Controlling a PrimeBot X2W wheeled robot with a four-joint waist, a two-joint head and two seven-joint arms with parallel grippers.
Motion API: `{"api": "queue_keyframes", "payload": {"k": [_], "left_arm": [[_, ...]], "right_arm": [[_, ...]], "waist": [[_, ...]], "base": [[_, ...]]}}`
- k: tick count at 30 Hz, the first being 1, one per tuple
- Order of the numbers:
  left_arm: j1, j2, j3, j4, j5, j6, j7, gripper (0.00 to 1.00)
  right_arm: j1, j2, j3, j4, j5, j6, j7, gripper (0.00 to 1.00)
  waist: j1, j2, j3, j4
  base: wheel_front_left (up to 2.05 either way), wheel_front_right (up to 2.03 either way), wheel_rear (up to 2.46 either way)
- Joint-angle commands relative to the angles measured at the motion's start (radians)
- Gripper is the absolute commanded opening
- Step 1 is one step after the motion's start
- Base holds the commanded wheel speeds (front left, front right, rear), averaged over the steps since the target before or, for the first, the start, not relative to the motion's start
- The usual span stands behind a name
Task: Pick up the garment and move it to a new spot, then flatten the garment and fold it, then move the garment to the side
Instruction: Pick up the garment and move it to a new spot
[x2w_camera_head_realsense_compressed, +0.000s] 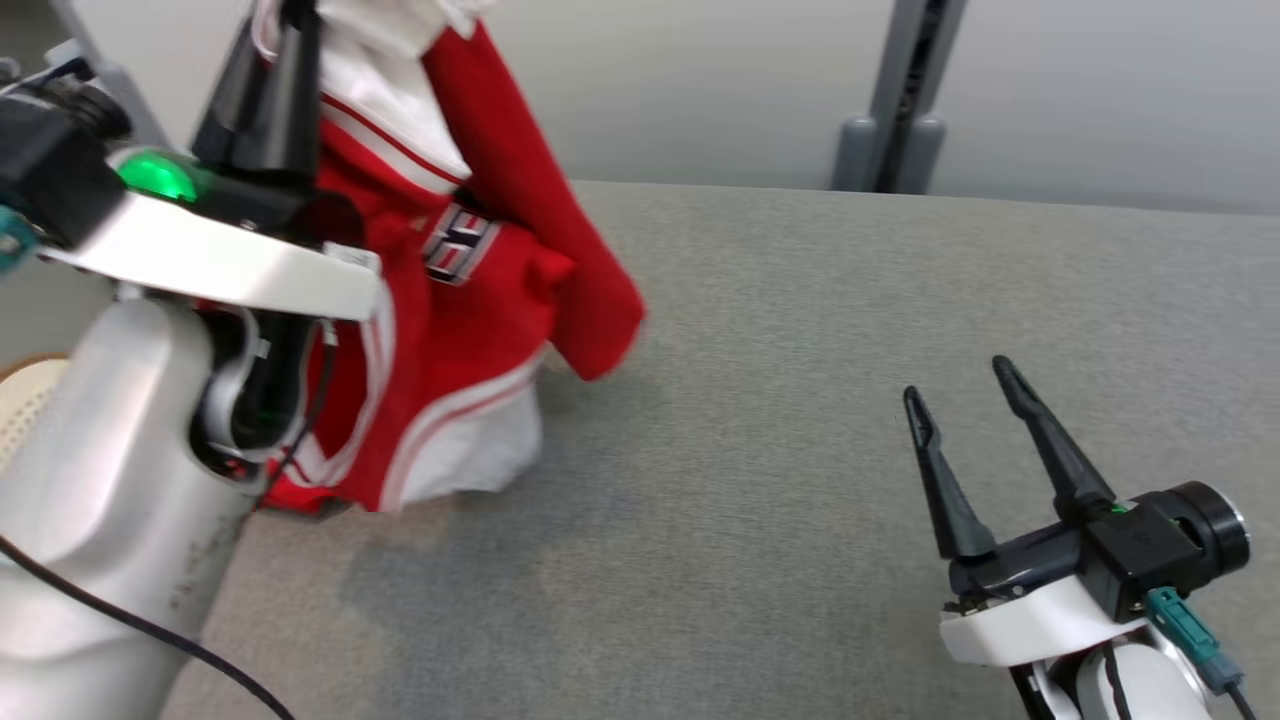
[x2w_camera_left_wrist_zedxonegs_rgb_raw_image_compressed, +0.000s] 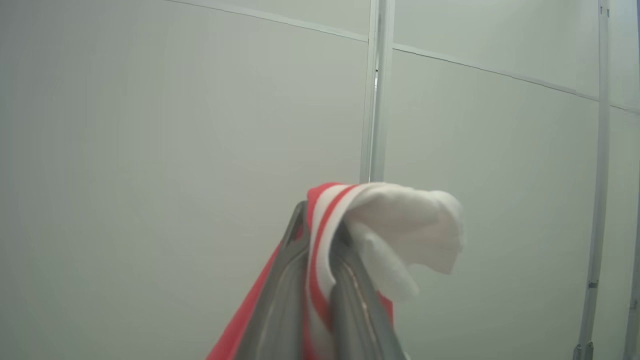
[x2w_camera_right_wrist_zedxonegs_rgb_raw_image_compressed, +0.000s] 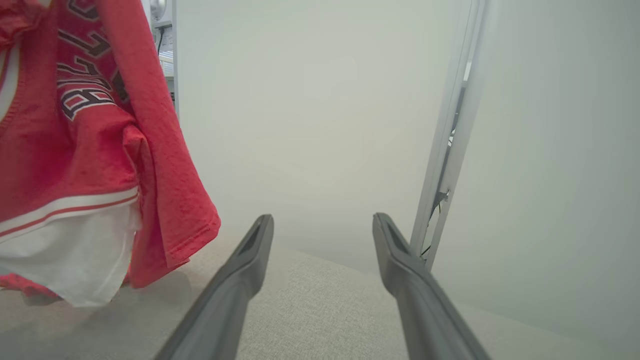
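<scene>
A red garment (x2w_camera_head_realsense_compressed: 470, 330) with white trim and dark lettering hangs from my left gripper (x2w_camera_head_realsense_compressed: 290, 20), which is raised at the upper left and shut on its top. The lower hem hangs above the grey table (x2w_camera_head_realsense_compressed: 800, 400). In the left wrist view a red-and-white striped edge of the garment (x2w_camera_left_wrist_zedxonegs_rgb_raw_image_compressed: 400, 230) is pinched between my left gripper (x2w_camera_left_wrist_zedxonegs_rgb_raw_image_compressed: 320, 215) fingers. My right gripper (x2w_camera_head_realsense_compressed: 960, 385) stands open low at the right, well clear of the cloth. From the right wrist, the garment (x2w_camera_right_wrist_zedxonegs_rgb_raw_image_compressed: 90, 165) hangs at the left, and my right gripper (x2w_camera_right_wrist_zedxonegs_rgb_raw_image_compressed: 322, 222) holds nothing.
The grey fabric-covered table stretches across the middle and right. A grey post (x2w_camera_head_realsense_compressed: 900, 100) stands behind its far edge against a pale wall. My left forearm (x2w_camera_head_realsense_compressed: 110, 480) covers the lower left, with a pale round object (x2w_camera_head_realsense_compressed: 25, 405) beside it.
</scene>
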Motion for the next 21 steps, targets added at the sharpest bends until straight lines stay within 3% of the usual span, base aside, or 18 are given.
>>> {"api": "queue_keyframes", "payload": {"k": [1, 10, 15, 21], "left_arm": [[0.012, -0.011, 0.008, -0.009, 0.011, 0.004, -0.003, 0.0], [0.044, -0.144, 0.009, -0.021, 0.069, 0.035, -0.003, 0.0], [0.035, -0.225, -0.012, 0.021, 0.139, 0.022, -0.003, 0.0], [0.008, -0.281, -0.016, 0.087, 0.198, 0.006, -0.003, 0.0]], "right_arm": [[-0.007, -0.006, -0.008, -0.001, -0.007, 0.0, -0.006, 1.0], [-0.032, -0.006, -0.103, -0.039, -0.036, 0.0, -0.005, 1.0], [-0.045, -0.006, -0.166, -0.076, -0.032, 0.0, -0.004, 1.0], [-0.057, -0.006, -0.177, -0.092, -0.027, 0.0, -0.005, 1.0]], "waist": [[0.0, 0.0, -0.007, -0.034], [0.0, 0.0, 0.03, -0.189], [0.0, 0.0, 0.078, -0.303], [0.0, 0.0, 0.124, -0.404]], "base": [[0.0, 0.0, 0.0], [0.0, 0.0, 0.0], [0.0, 0.0, 0.0], [0.0, 0.0, 0.0]]}}
